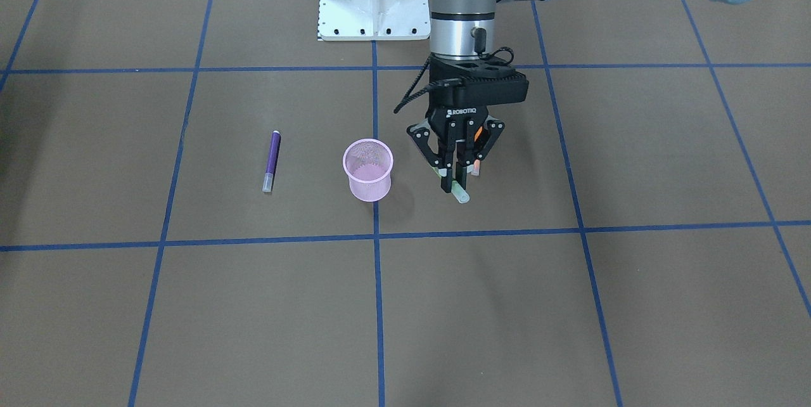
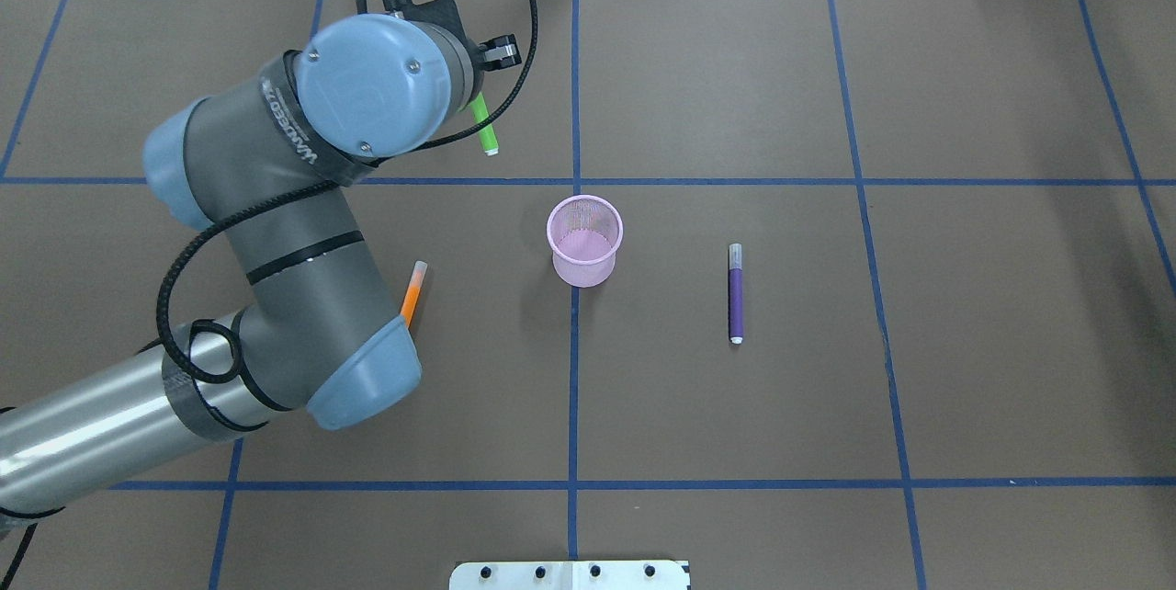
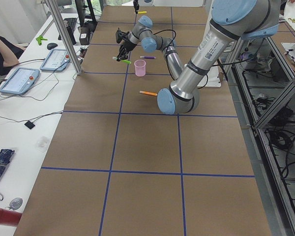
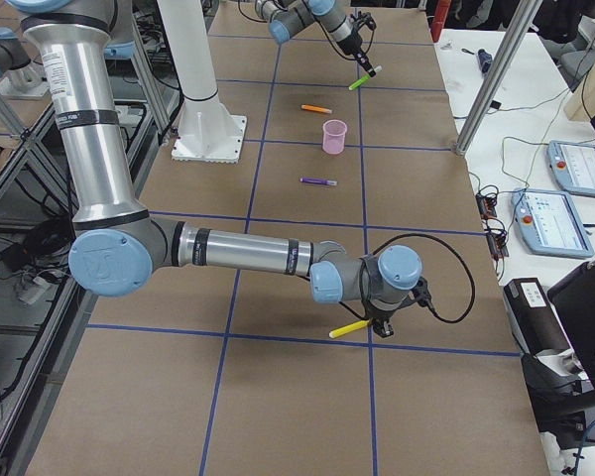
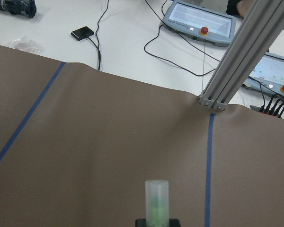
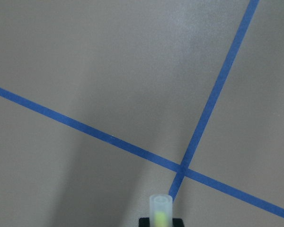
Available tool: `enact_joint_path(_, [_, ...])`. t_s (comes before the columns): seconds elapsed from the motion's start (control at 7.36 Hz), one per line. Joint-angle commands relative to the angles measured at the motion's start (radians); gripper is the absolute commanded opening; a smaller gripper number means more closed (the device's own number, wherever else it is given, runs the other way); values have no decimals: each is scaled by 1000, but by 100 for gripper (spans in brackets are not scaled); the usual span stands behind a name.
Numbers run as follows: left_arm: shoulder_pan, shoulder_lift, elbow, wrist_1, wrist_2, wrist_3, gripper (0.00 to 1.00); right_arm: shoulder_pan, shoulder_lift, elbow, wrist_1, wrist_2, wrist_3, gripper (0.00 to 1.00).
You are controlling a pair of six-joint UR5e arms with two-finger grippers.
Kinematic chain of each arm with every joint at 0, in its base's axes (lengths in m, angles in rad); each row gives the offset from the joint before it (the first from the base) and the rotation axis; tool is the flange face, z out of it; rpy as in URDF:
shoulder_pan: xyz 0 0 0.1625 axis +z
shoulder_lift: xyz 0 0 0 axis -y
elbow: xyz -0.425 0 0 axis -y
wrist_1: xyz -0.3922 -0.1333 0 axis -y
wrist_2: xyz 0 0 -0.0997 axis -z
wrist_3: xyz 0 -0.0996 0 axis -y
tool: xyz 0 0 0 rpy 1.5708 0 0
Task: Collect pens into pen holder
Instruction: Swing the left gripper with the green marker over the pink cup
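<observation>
the left pincer (image 1: 453,184) is closed narrow on the green pen (image 1: 462,195), gripping it across the barrel so the pale cap juts out sideways, clear of the surface (image 1: 570,305) as far as i can judge; that hold looks meant for carrying it over to the pink mesh pen holder (image 1: 368,169) just beside it. the holder stands upright near the middle with no pen in it. far off at the other end, the right pincer (image 4: 381,323) seems clamped on the yellow pen (image 4: 349,327), whose cap pokes out ahead of the wrist camera, high over the tape lines. the purple pen (image 1: 272,160) lies flat on the holder's other side, apart from it. the orange pen (image 2: 413,293) lies partly under the left arm's elbow from overhead, and only a sliver shows behind the left pincer from the front. the right arm appears in neither of those two views
</observation>
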Motion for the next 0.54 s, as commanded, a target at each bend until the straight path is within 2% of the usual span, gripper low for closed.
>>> enact_joint_path(0.0, [104,-101,120,0,155,-72,0,3,4,1,-9,-3,2,0])
enact_joint_path(0.14, [133,-129,188,-2,204,-87,0,3,6,3,-7,-3,19,0])
enact_joint_path(0.41, [157,-131,242,-34,255,-91,0,1,6,4,-4,-5,48,0])
